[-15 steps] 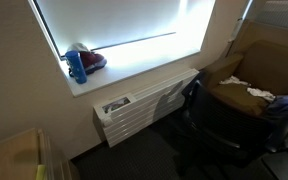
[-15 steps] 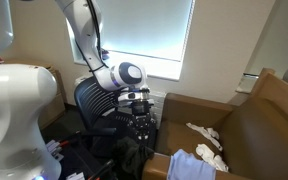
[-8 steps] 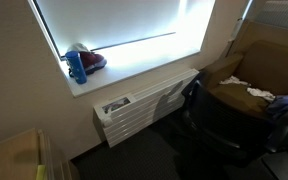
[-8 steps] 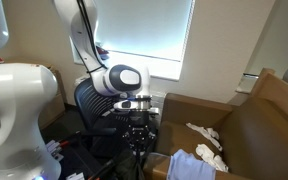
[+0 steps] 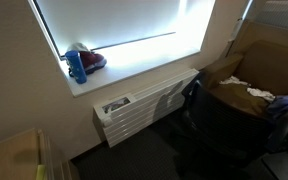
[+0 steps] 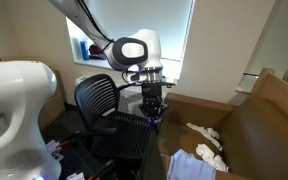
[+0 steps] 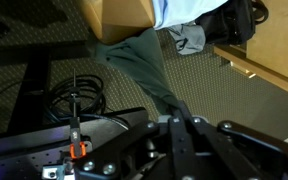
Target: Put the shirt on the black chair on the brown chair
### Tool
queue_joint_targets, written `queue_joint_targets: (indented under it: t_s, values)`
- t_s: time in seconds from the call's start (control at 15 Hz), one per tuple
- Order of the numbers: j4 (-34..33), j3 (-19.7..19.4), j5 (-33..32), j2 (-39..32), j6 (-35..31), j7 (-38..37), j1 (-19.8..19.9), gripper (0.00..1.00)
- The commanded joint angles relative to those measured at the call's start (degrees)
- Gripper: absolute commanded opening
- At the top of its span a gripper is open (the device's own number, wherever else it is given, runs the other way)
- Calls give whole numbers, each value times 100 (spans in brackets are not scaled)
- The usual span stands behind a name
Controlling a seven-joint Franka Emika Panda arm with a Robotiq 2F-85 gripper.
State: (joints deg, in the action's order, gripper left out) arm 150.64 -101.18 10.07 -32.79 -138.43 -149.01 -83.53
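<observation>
Wrist view: your gripper [image 7: 182, 122] has its fingers pinched on the dark shirt [image 7: 139, 62]. The cloth hangs from the tips, beside the black chair [image 6: 106, 98]. It is likely held high so it clears the brown chair [image 6: 252, 125] arm.

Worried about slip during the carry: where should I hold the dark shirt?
Likely the gathered end at the gripper, approached from above. The shirt hangs as one narrow bunched strip that widens away from it, so the narrow end fits between the jaws.
</observation>
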Motion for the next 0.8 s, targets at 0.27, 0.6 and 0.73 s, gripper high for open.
queue_joint_targets:
  t_s: [0.27,0.6,0.73]
  values:
    - [-859,-1599,1416,-902,1541,476,-307,0]
    - [-833,-1262,1364,-1334,1614,323,-72,0]
    - [-909,-1612,1672,-1621,1310,161,-186,0]
